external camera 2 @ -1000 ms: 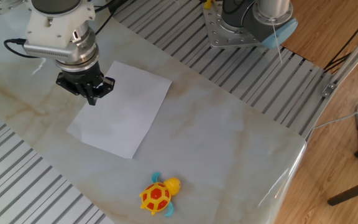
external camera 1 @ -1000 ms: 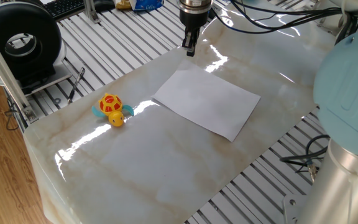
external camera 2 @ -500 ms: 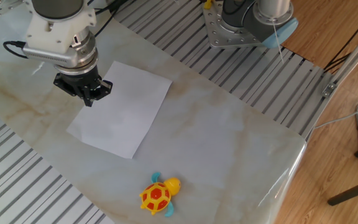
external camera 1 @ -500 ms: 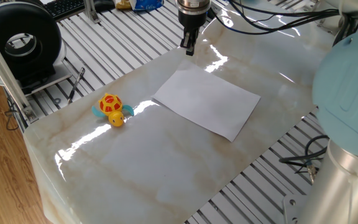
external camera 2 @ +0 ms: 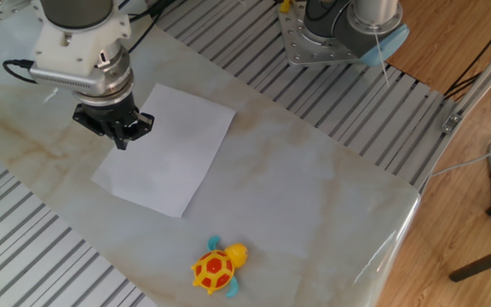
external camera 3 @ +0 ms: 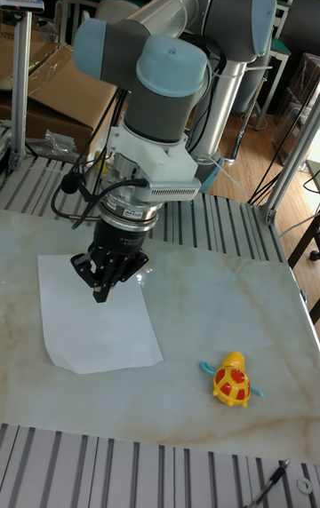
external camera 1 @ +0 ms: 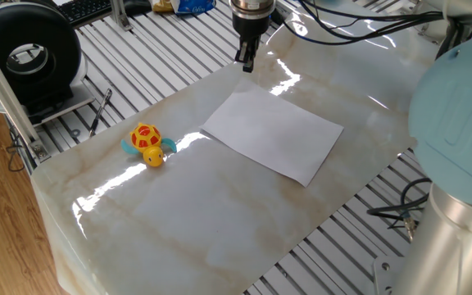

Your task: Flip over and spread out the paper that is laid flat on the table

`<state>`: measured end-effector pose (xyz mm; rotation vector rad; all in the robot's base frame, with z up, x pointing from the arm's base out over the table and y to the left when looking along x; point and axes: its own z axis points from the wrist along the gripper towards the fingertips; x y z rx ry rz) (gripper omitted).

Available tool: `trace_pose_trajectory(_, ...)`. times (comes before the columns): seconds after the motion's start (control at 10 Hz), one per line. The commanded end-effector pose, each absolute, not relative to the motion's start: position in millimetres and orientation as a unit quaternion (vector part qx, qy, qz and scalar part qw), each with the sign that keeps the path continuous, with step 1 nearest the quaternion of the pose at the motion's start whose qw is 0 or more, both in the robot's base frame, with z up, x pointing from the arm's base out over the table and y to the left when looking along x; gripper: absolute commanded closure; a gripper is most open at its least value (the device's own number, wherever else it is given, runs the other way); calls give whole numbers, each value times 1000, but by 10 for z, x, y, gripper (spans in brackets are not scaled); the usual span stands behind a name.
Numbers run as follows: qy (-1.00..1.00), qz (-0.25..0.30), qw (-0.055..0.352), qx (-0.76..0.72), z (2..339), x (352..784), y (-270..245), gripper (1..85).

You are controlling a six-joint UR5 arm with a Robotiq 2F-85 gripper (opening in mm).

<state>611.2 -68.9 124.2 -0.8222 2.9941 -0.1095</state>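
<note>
paper flat on table, unmoved; fingers pressed together, height unchanged.

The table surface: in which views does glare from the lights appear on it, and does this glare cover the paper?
One fixed view: bright white glare streaks on the table, near the toy turtle and below the hand; the paper itself stays evenly lit. The other fixed view: only soft sheen, paper clear. Tall fixed view: weak reflection, no strong glare.

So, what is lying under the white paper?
The paper lies flat on the marble table. Only table shows around it; the covered part is hidden, but nothing bulges.
</note>
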Motion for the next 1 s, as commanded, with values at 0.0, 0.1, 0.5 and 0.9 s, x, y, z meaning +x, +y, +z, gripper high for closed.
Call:
trace_pose_trajectory(0.0, 963, -19, 24, -266, 1258, 6136, -593, 130)
trace_pose_trajectory(0.1, 963, -41, 24, -264, 1248, 6176, -702, 803)
trace_pose_trajectory(0.5, 960, -44, 20, -277, 1261, 6163, -716, 840)
trace_pose_trajectory(0.9, 966, -5, 44, -256, 1269, 6247, -492, 53)
